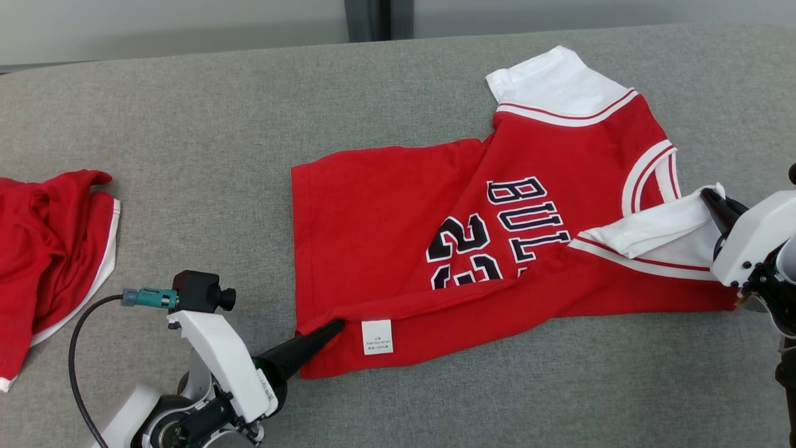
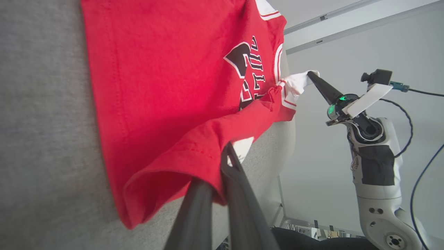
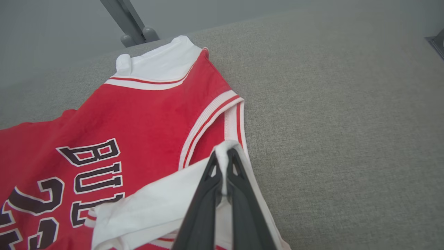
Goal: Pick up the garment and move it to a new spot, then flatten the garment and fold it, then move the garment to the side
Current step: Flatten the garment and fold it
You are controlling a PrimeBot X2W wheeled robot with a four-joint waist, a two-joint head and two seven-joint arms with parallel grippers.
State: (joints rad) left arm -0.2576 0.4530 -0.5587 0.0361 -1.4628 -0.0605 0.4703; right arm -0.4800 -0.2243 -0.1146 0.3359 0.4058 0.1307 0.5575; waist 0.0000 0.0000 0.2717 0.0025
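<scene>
The garment [image 1: 398, 218] is a red jersey with white sleeves and black lettering, lying spread on the grey table [image 1: 217, 106]. Its near long edge is lifted and folded over toward the middle. My left gripper [image 1: 336, 325] is shut on the red hem corner at the lower left, beside a white care label [image 1: 377, 337]. The left wrist view shows those fingers [image 2: 239, 180] pinching red cloth [image 2: 156, 86]. My right gripper [image 1: 709, 196] is shut on the near white sleeve [image 1: 659, 230] at the right. In the right wrist view its tips [image 3: 223, 156] clamp the sleeve's white edge [image 3: 156, 205].
A second red garment with white trim [image 1: 50, 249] lies crumpled at the table's far left edge. Bare grey table surface stretches in front of the jersey [image 1: 497, 404] and behind it. A dark post [image 1: 376, 18] stands beyond the table's far edge.
</scene>
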